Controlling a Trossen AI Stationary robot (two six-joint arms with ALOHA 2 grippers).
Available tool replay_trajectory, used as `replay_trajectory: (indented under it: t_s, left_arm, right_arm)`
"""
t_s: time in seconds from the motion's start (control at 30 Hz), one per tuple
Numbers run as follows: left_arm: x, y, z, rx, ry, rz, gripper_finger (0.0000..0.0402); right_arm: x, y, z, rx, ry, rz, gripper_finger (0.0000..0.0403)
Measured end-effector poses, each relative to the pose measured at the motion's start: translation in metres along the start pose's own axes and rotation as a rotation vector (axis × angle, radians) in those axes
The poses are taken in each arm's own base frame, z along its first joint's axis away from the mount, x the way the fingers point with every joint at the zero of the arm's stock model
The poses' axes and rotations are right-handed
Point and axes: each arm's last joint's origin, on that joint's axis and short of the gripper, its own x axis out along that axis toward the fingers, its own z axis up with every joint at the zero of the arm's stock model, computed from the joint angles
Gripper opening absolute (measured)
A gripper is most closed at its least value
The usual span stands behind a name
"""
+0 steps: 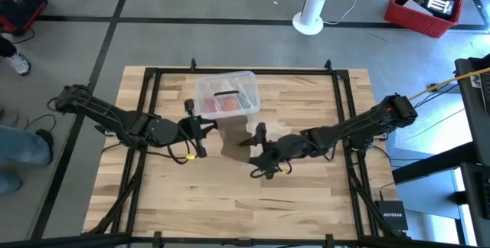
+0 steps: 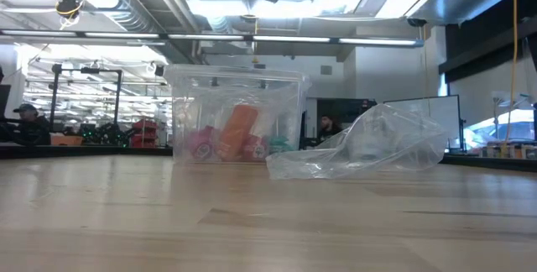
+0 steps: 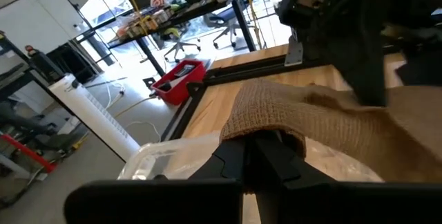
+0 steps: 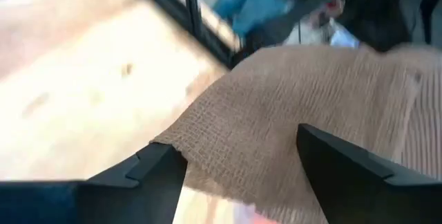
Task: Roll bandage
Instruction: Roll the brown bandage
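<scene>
We see the bandage held up off the counter near its middle, just in front of the clear plastic box with red and orange contents. It hangs as a broad tan strip between the two arms, and in the left wrist view its woven edge drapes over the dark fingers.

The left gripper reaches in from the left side, fingers brought together and clamped on the bandage's near end. The right gripper comes in from the right and sits at the strip's other edge. In the right wrist view its fingers stand wide apart with the cloth lying across the gap between them; we think the fabric only rests there, though the view is too blurred to be sure.

A crinkled clear plastic bag lies on the counter just beside the box, toward the right arm's side. From the low view we see neither gripper, only the box and bag standing against the room behind
</scene>
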Motion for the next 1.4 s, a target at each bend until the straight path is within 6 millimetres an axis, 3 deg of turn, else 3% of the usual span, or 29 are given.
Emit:
replay_trajectory:
  t_s: [0.13,0.27,0.47,0.63,0.8,0.97,1.07,1.2,1.4]
  left_arm:
    - [0.000,0.000,0.000,0.003,0.002,-0.002,0.0000]
    - [0.001,0.001,-0.001,0.014,0.005,0.004,0.0000]
    - [0.002,0.003,-0.001,0.013,0.008,0.015,0.0000]
    - [0.002,0.003,0.000,0.009,0.004,0.014,0.0000]
    - [0.000,0.001,0.004,-0.006,-0.029,0.009,0.0000]
    - [-0.010,-0.006,0.018,0.010,-0.152,-0.021,0.0000]
    - [-0.016,-0.008,0.025,0.020,-0.204,-0.029,0.0000]
    - [-0.018,-0.009,0.027,0.022,-0.225,-0.032,0.0000]
    - [-0.018,-0.009,0.027,0.016,-0.224,-0.033,0.0000]
  right_arm:
    - [-0.007,0.005,0.006,-0.040,0.108,-0.012,0.0273]
    - [-0.017,0.012,0.022,-0.036,0.041,0.020,0.0273]
    - [-0.024,0.012,0.033,-0.087,0.141,-0.198,0.0273]
    - [-0.024,0.017,0.028,-0.026,0.141,-0.114,0.0273]
    - [-0.026,0.014,0.027,0.073,0.167,-0.162,0.0273]
    - [-0.038,-0.005,0.009,0.313,0.197,-0.101,0.0273]
    - [-0.041,-0.017,-0.009,0.476,0.108,-0.074,0.0273]
    - [-0.033,-0.020,-0.029,0.645,-0.147,-0.052,0.0273]
    - [-0.015,-0.017,-0.036,0.775,-0.462,0.003,0.0273]
